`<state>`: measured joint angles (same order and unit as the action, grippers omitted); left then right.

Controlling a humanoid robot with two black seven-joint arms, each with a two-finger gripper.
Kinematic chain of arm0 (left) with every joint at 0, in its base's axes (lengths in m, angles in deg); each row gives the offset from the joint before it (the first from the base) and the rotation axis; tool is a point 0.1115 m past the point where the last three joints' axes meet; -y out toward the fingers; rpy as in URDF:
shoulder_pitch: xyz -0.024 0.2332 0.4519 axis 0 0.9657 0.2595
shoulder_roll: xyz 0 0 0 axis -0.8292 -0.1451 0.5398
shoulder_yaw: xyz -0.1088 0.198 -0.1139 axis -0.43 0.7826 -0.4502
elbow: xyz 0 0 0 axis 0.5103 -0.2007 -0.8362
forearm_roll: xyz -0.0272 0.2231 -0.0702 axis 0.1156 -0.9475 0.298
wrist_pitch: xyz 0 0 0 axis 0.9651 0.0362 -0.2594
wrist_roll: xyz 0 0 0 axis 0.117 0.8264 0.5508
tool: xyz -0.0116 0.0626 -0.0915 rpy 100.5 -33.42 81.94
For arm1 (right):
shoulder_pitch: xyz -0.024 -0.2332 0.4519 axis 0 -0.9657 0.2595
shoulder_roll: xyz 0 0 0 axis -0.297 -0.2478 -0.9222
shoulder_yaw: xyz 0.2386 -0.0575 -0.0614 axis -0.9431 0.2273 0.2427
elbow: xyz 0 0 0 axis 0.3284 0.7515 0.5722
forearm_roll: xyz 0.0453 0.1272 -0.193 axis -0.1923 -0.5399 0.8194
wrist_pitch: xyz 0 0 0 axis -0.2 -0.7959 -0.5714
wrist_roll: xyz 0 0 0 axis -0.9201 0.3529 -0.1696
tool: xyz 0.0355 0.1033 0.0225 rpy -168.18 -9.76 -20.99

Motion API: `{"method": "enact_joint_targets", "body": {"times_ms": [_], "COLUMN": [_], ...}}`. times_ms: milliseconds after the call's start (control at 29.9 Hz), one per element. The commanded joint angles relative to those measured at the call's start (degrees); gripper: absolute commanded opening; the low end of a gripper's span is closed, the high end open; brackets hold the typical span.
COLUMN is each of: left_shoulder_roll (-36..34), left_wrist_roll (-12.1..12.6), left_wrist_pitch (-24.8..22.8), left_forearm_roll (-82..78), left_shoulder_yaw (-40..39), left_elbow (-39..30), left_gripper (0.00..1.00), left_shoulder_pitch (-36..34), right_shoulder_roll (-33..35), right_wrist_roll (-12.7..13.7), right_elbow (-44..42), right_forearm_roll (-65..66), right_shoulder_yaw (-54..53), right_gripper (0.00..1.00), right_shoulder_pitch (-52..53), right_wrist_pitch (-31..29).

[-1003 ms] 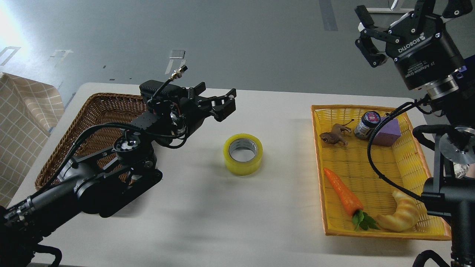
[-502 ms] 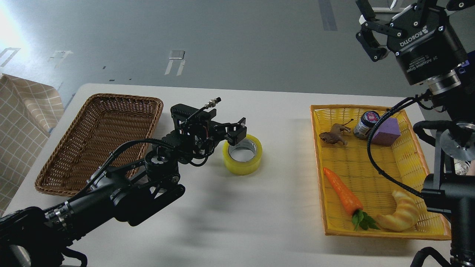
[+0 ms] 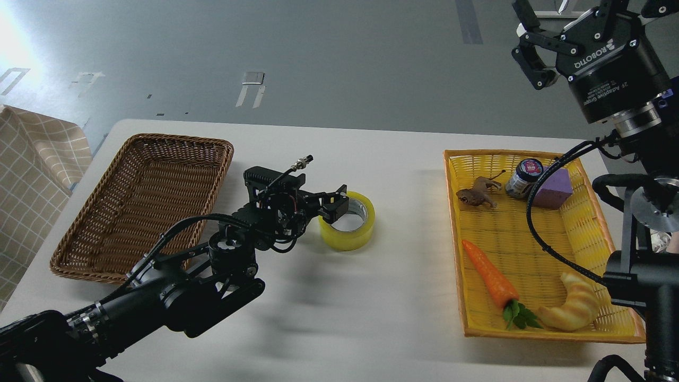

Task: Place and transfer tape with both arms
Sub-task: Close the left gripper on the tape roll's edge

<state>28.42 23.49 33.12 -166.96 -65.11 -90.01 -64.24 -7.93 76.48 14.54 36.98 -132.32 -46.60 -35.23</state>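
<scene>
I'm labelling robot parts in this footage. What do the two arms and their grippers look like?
Both arms are black and jointed, with black cables looped along them. The right gripper has a thick black cylindrical body with white "ROBOTIQ" lettering above a silver ring. The left gripper has black linked fingers, exposed wiring and a silver connector.

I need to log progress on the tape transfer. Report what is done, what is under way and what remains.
Done: the tape lies in mid-table, outside the yellow tray, and the right gripper is raised and open.
Under way: the left gripper is at the roll's near-left rim; whether a finger is inside the core and whether it grips are unclear.
Left: lifting the tape and putting it in the brown wicker basket, likely its destination.
</scene>
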Motion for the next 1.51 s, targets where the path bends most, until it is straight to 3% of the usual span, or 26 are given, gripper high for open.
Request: {"method": "enact_joint_targets", "body": {"times_ms": [0, 635, 769, 1037, 1070, 1171, 1472], "left_shoulder_roll": [0.3, 3.5, 2.9, 2.3, 2.3, 2.2, 1.7], "left_wrist_roll": [-0.1, -1.0, -1.2, -1.6, -1.6, -1.6, -1.6], "left_wrist_pitch": [0.0, 0.1, 0.0, -0.4, -0.4, -0.7, -0.8], "left_forearm_roll": [0.0, 0.0, 0.0, 0.4, 0.4, 0.4, 0.3], "left_shoulder_yaw": [0.0, 0.0, 0.0, -0.1, -0.1, -0.1, -0.1], "left_elbow": [0.7, 3.6, 4.8, 4.9, 4.9, 4.9, 4.6], "left_gripper": [0.97, 0.91, 0.67, 0.39, 0.31, 0.26, 0.24], "left_shoulder_pitch": [0.7, 1.8, 1.8, 1.4, 1.3, 1.2, 1.1], "right_shoulder_roll": [0.0, -0.2, -0.2, -0.2, -0.2, -0.2, -0.2], "right_wrist_roll": [0.0, -0.1, -0.1, -0.1, -0.1, -0.1, -0.1], "right_elbow": [0.0, 1.2, 1.3, 1.3, 1.3, 1.3, 1.5], "right_forearm_roll": [0.0, 0.0, 0.0, 0.0, 0.0, 0.0, 0.0], "right_shoulder_yaw": [-0.1, -0.1, -0.2, -0.2, -0.2, -0.2, -0.2], "right_gripper": [1.0, 1.0, 1.0, 1.0, 1.0, 1.0, 1.0], "right_shoulder_pitch": [-0.2, -2.5, -3.3, -3.8, -4.0, -4.4, -4.8], "right_wrist_pitch": [0.0, 0.4, 0.3, 0.2, 0.1, 0.0, 0.1]}}
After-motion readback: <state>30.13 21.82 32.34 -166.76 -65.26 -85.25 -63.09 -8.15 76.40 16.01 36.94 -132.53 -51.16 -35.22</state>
